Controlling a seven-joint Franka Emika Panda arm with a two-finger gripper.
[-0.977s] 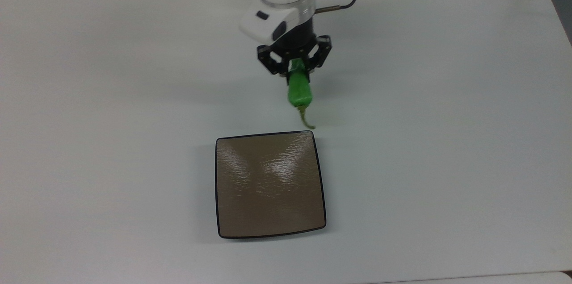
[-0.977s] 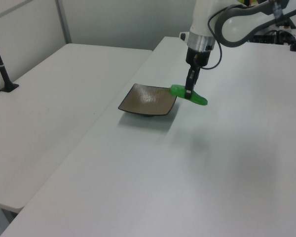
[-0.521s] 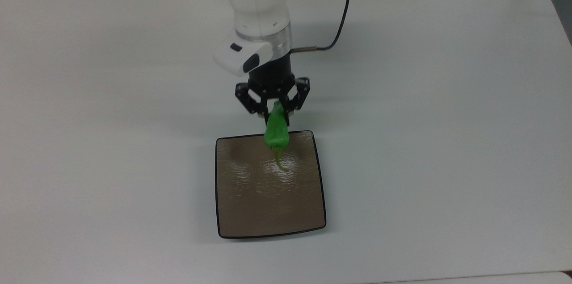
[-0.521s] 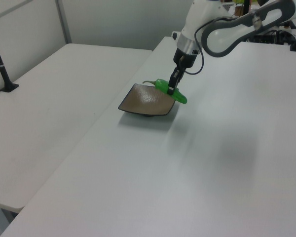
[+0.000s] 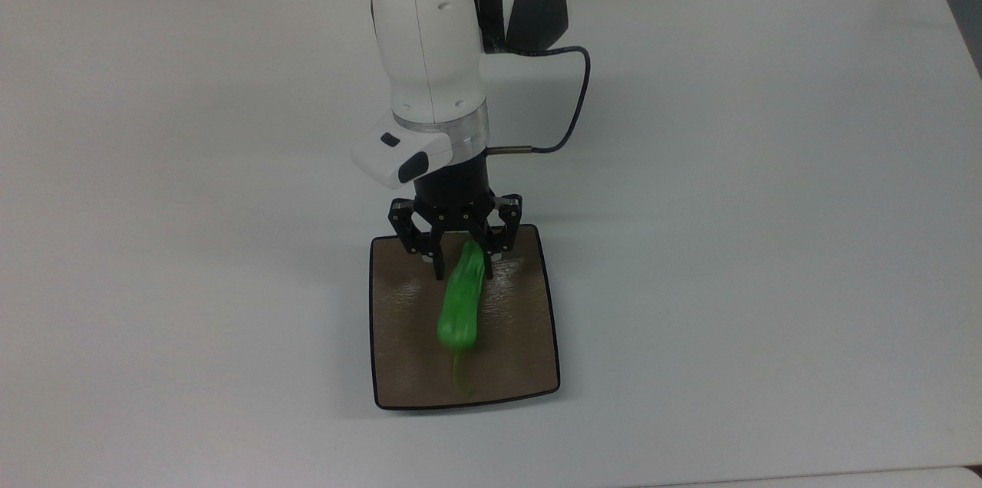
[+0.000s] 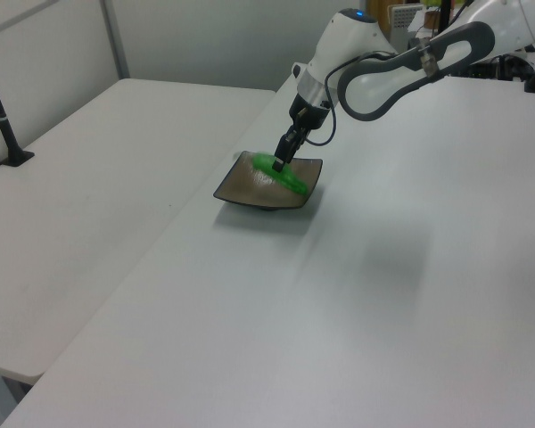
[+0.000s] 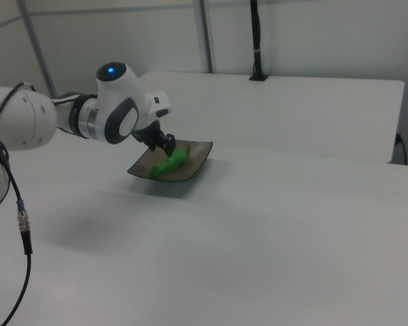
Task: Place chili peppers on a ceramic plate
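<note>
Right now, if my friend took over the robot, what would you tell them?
Gripper: opening around the tapered end of the chili pepper, above the ceramic plate's edge nearest the arm.
Things: the pepper lies along the middle of the plate, its stem pointing at the top view's bottom. Whether it already rests on the plate or hangs just above it, I can't tell. The plate sits on the white table.
Done: pepper carried over the plate.
Left: finish letting go, then lift the gripper away.

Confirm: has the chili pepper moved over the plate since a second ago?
Yes. The green chili pepper, carried in the gripper, went from the bare table beyond the ceramic plate toward the top view's bottom and now sits over its middle.
</note>
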